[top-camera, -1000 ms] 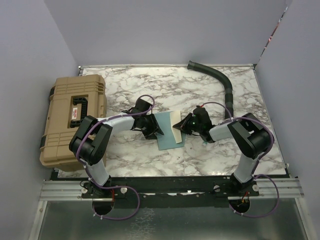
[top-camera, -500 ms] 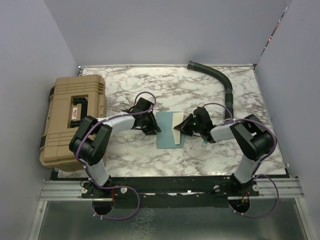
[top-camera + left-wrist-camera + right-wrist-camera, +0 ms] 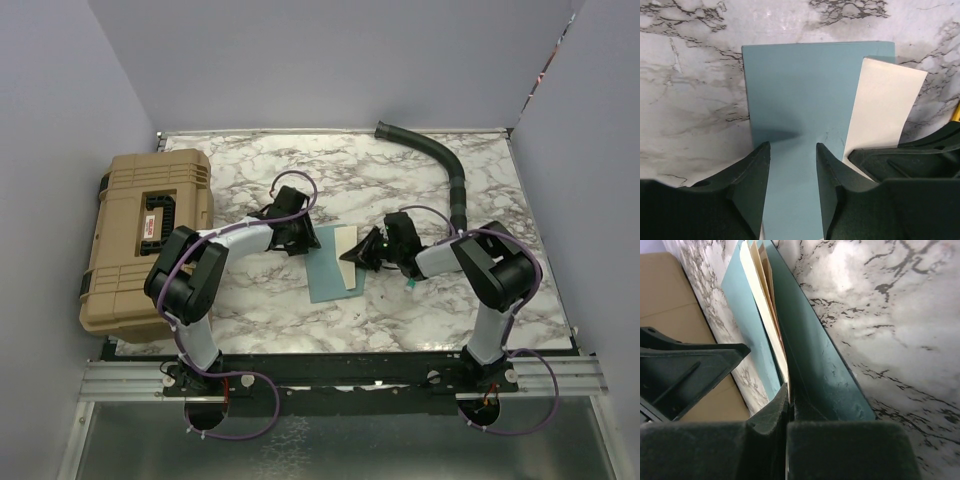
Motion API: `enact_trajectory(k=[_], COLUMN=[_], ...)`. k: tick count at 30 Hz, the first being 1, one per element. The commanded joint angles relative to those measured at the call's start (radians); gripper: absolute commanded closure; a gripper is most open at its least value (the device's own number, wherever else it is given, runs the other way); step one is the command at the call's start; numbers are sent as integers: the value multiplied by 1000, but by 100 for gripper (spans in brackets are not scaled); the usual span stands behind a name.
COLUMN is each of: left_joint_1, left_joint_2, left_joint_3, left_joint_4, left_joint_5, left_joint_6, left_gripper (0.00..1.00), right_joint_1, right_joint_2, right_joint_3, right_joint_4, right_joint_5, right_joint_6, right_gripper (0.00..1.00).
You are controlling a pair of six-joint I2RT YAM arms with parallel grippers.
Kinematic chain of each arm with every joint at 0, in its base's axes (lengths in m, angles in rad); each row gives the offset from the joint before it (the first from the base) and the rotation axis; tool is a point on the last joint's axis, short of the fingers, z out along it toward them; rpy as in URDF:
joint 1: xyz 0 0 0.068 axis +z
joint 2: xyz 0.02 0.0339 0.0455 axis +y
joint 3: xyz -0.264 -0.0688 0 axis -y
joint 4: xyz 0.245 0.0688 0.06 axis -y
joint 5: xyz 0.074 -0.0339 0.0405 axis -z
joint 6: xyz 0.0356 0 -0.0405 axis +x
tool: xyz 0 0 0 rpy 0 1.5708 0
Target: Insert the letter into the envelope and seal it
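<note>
The teal envelope [image 3: 330, 272] lies flat in the middle of the marble table; it fills the left wrist view [image 3: 800, 100]. The tan letter [image 3: 351, 243] rests tilted on the envelope's right part, also in the left wrist view [image 3: 885, 110]. In the right wrist view the letter [image 3: 760, 295] stands edge-on between two teal layers of the envelope [image 3: 820, 360]. My right gripper [image 3: 366, 251] is shut on the letter's near edge [image 3: 789, 399]. My left gripper [image 3: 300, 238] is open, its jaws astride the envelope's left edge [image 3: 792, 150], holding nothing.
A tan hard case [image 3: 145, 235] stands at the table's left edge. A black corrugated hose [image 3: 440, 165] curves along the back right. A small yellow-green item [image 3: 410, 287] lies by the right arm. Grey walls enclose the table.
The left gripper has moved a little toward the back. The right gripper has carried the letter left with it. The envelope has shifted slightly left.
</note>
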Motion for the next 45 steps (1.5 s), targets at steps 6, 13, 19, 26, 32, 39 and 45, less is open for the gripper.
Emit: enact_trajectory(k=[6, 13, 19, 26, 32, 39, 45], left_joint_1=[-2, -3, -2, -1, 4, 4, 4], left_joint_2=[46, 51, 56, 71, 87, 98, 99], left_joint_3=[2, -26, -35, -41, -60, -55, -59], left_joint_4=[-31, -32, -31, -33, -32, -31, -4], left_joint_5=[-77, -94, -86, -69, -60, -42, -25], left_joint_6=[73, 65, 61, 82, 96, 101, 80], left_gripper=[52, 54, 55, 55, 55, 55, 55], right_joint_1=[4, -2, -10, -32, -41, -53, -56], right_joint_2=[101, 45, 13, -31, -50, 9, 45], right_joint_3=[8, -39, -24, -16, -11, -5, 35], right_joint_4=[-195, -111, -86, -77, -27, 59, -101], right_joint_5=[-28, -3, 24, 81, 113, 55, 21], right_joint_6=[-59, -69, -101, -193, -246, -208, -114], right_gripper=[100, 81, 62, 61, 60, 83, 99])
